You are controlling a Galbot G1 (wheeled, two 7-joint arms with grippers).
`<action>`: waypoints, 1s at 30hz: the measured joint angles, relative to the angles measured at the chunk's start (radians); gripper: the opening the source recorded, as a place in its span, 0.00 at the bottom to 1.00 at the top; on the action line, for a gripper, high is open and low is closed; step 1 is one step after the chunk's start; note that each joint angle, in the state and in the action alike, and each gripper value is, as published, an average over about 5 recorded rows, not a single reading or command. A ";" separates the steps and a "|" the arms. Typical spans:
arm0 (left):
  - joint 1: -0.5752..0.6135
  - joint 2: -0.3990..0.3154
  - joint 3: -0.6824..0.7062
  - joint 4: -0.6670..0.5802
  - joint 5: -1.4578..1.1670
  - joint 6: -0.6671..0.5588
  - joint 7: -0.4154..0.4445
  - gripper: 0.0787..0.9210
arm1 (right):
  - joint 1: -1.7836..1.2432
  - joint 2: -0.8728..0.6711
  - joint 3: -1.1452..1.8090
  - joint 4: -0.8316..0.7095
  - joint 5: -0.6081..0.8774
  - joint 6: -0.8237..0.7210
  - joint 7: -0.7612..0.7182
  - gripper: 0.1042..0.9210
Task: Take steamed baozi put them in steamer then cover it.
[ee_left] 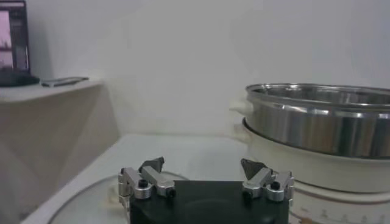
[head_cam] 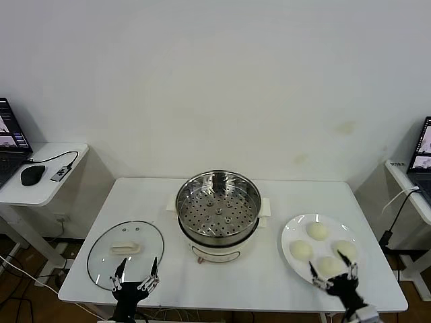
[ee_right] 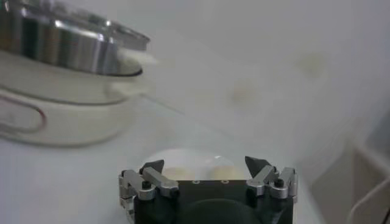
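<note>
A white table (head_cam: pixel 236 276) is standing in front of a plain white wall (head_cam: pixel 215 81). A small side desk (head_cam: pixel 40 185) is sitting off to the left with a laptop (head_cam: pixel 10 145) and a mouse (head_cam: pixel 32 175) on it. Another laptop (head_cam: pixel 421 158) is peeking in on the right.

The steamer (head_cam: pixel 218 214) is sitting in the middle of the table, and its shiny pot is showing a tray full of holes with nothing in it. The cover (head_cam: pixel 126 253) is lying flat on the table to the left of the steamer, a little apart from it. A white plate (head_cam: pixel 291 232) is sitting to the right of the steamer, and the buns (head_cam: pixel 316 231) are resting on it; four can be made out.

The left gripper (head_cam: pixel 137 269) is hanging over the near edge of the cover with its fingers spread wide, holding nothing. The right gripper (head_cam: pixel 332 269) is hanging just over the near buns on the plate, fingers spread wide too, and it is gripping nothing.
</note>
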 measured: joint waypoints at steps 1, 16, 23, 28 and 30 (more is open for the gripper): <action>-0.002 0.002 -0.001 -0.001 0.002 0.003 -0.001 0.88 | 0.007 -0.016 0.001 -0.003 -0.009 -0.005 -0.011 0.88; -0.043 0.011 -0.013 -0.026 0.100 0.067 -0.033 0.88 | 0.399 -0.425 -0.268 -0.179 -0.125 -0.083 -0.417 0.88; -0.053 0.006 -0.030 -0.036 0.133 0.074 -0.043 0.88 | 0.730 -0.482 -0.589 -0.333 -0.124 -0.086 -0.600 0.88; -0.065 0.007 -0.047 -0.037 0.143 0.078 -0.045 0.88 | 0.943 -0.476 -0.814 -0.450 -0.113 -0.082 -0.683 0.88; -0.068 0.006 -0.054 -0.035 0.146 0.079 -0.045 0.88 | 1.013 -0.465 -0.887 -0.493 -0.111 -0.081 -0.704 0.88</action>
